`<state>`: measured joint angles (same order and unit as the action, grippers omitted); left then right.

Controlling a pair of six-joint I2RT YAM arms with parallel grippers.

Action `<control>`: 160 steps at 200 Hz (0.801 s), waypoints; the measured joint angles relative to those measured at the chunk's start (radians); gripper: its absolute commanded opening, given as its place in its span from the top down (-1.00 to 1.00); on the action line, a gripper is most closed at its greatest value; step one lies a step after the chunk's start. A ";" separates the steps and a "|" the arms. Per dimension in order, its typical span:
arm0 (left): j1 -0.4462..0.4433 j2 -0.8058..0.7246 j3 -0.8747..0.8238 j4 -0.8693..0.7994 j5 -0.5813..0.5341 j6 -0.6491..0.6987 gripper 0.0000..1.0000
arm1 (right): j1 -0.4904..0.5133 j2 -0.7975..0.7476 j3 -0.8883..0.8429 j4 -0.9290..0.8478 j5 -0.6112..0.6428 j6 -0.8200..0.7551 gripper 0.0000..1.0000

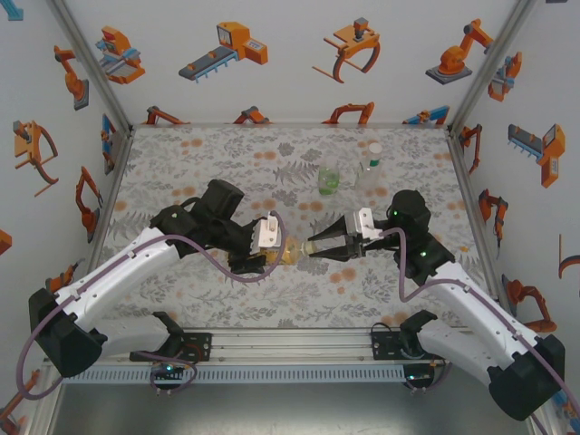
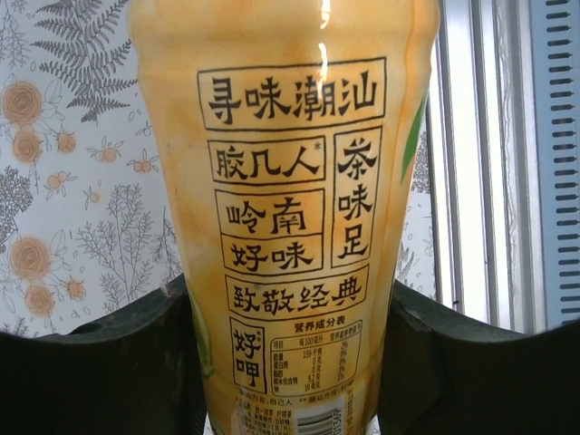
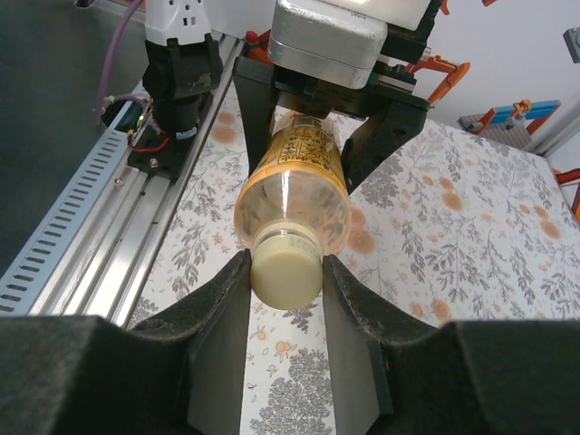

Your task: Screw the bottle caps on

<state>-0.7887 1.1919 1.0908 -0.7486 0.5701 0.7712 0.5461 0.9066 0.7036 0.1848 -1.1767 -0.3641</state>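
closest to the right wrist lens: right gripper (image 3: 286,276) clenched on the pale cap (image 3: 286,272), a dark finger on each side, cap seated over the mouth of the amber bottle (image 3: 294,186). held so, by the look of it, for twisting the cap down. amber bottle held tilted in the air above the floral cloth (image 3: 453,227), mouth toward the right arm. at its other end, left gripper (image 2: 288,308) grasping the labelled body, likely to stop it spinning. further back on the cloth, standing apart from both arms: green bottle (image 1: 328,179) and clear bottle (image 1: 370,170); too small to tell whether capped. judged mid-step: cap going on, tightness not visible.
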 measured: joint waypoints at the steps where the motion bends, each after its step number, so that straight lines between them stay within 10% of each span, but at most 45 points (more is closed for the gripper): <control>1: 0.000 0.000 0.000 0.000 0.000 0.000 1.00 | 0.000 0.000 0.000 0.000 0.000 0.000 1.00; 78: 0.000 -0.025 -0.016 0.002 -0.027 0.001 1.00 | 0.008 0.037 0.005 0.029 0.019 0.147 1.00; 160: 0.004 -0.061 -0.044 0.074 -0.129 -0.027 1.00 | 0.013 0.052 -0.050 0.186 0.309 0.914 1.00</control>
<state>-0.7845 1.1305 1.0466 -0.6746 0.4408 0.7441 0.5591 0.9585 0.6533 0.3710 -0.8680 0.5495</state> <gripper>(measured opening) 0.550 0.353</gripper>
